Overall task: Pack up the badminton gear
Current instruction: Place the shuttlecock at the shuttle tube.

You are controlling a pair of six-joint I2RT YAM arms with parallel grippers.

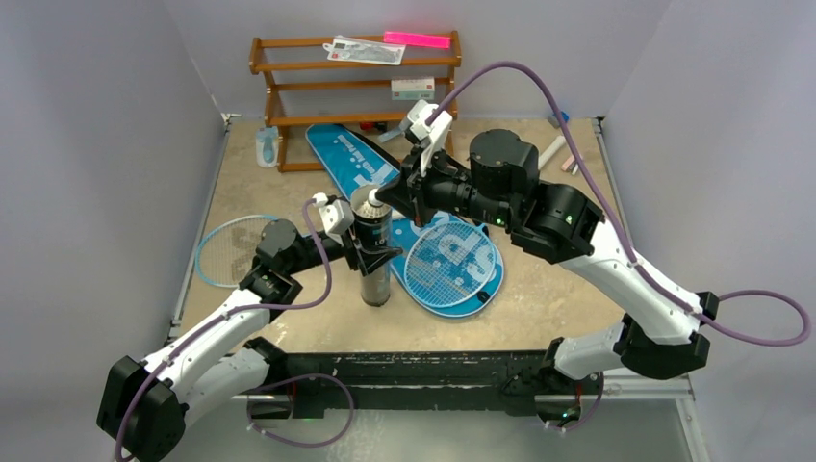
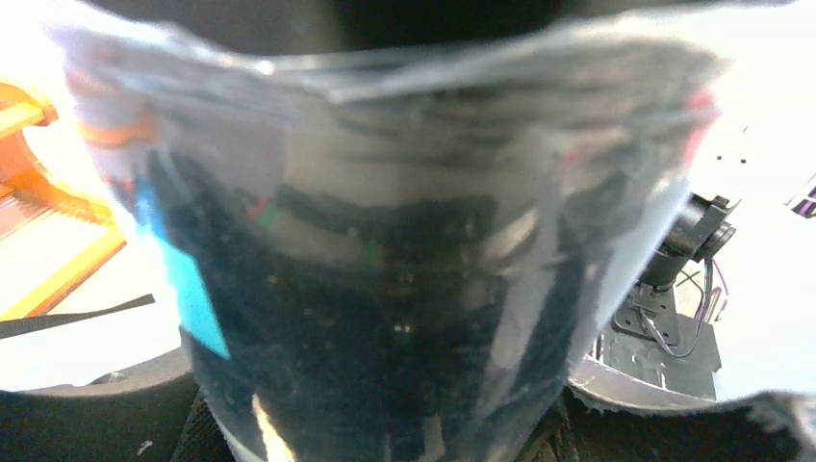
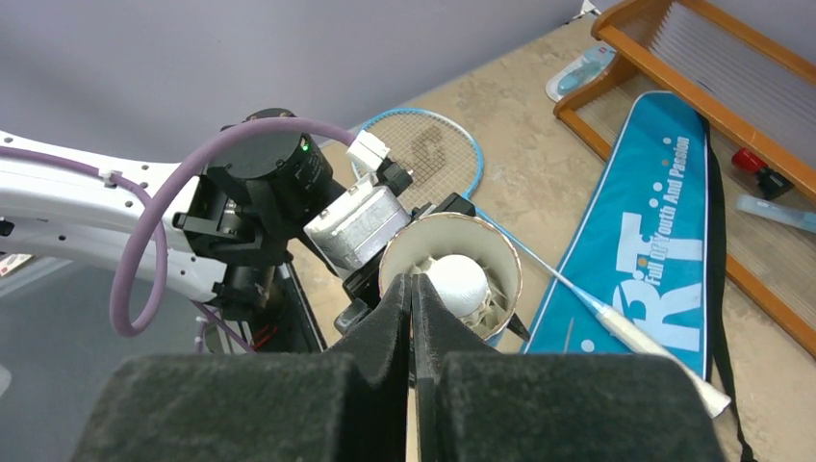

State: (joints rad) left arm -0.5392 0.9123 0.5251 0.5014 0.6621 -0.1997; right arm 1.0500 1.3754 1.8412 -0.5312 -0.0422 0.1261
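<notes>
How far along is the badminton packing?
Done: a shuttlecock sits inside the black tube. In hand: the left gripper holds that tube upright, the shut right gripper at its mouth. Left: one racket lies on the table, a second racket atop the blue bag, neither inside.

Tube (image 2: 404, 289): dark body under clear, glossy plastic film, wrinkled with strong glare; the inside wall at the mouth is pale, matt and cardboard-like. Shuttlecock (image 3: 457, 281) in the mouth: white, smooth rounded cap, dull finish. Right gripper (image 3: 412, 287): matt black, pads (image 3: 380, 351) grainy and foam-like. Bag (image 3: 625, 183): blue cloth-like synthetic with a slight sheen, flat white print, black edge trim. Racket (image 1: 223, 252) at 9 o'clock of the tube and second racket (image 1: 452, 262) at 3 o'clock: thin light-blue frames, smooth gloss, fine string mesh. Rack (image 1: 356, 65) at 12 o'clock of the worktop (image 1: 568, 289): brown wood, varnished and shiny. Worktop: mottled beige, stone-look, matt. Arm shells (image 1: 625, 274): white smooth plastic. Cable (image 3: 289, 123): purple, smooth, rubbery.
</notes>
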